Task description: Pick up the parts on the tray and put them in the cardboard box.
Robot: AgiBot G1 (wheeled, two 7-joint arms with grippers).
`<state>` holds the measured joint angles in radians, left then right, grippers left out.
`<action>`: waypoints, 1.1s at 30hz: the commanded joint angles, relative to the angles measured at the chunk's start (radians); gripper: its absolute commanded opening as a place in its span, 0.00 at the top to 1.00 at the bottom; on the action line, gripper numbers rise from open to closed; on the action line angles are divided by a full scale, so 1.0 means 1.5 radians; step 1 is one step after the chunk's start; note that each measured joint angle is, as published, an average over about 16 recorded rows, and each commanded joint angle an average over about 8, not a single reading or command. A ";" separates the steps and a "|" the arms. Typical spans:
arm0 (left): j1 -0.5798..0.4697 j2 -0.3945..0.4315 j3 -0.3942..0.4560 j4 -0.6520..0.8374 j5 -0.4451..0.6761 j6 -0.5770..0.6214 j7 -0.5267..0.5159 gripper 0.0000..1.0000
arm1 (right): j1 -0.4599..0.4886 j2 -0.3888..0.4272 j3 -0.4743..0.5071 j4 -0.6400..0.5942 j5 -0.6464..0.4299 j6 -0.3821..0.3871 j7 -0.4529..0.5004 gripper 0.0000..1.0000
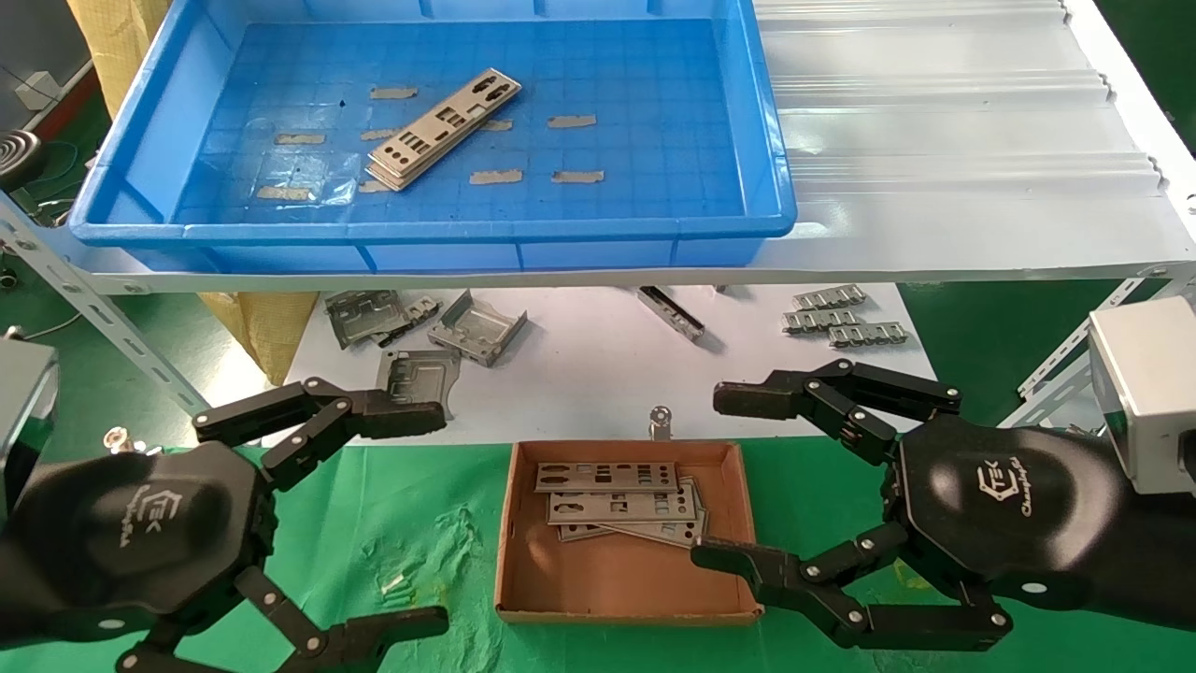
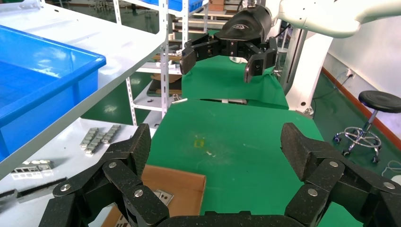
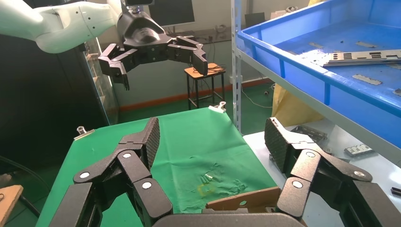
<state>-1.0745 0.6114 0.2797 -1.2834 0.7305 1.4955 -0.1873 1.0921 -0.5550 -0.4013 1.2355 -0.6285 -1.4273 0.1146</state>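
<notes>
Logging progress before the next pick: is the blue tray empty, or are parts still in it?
Not empty. A small stack of parts still lies flat on the blue tray floor; other plates already sit in the cardboard box.

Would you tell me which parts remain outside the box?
The stacked parts lying diagonally in the tray; the others already rest in the box.
</notes>
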 commanded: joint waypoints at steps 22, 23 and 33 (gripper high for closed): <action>0.000 0.000 0.000 0.000 0.000 0.000 0.000 0.00 | 0.000 0.000 0.000 0.000 0.000 0.000 0.000 1.00; 0.000 0.000 0.000 0.000 0.000 0.000 0.000 0.00 | 0.000 0.000 0.000 0.000 0.000 0.000 0.000 1.00; 0.000 0.000 0.000 0.000 0.000 0.000 0.000 0.00 | 0.000 0.000 0.000 0.000 0.000 0.000 0.000 1.00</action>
<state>-1.0745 0.6114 0.2798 -1.2834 0.7305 1.4955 -0.1873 1.0921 -0.5550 -0.4013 1.2355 -0.6285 -1.4273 0.1146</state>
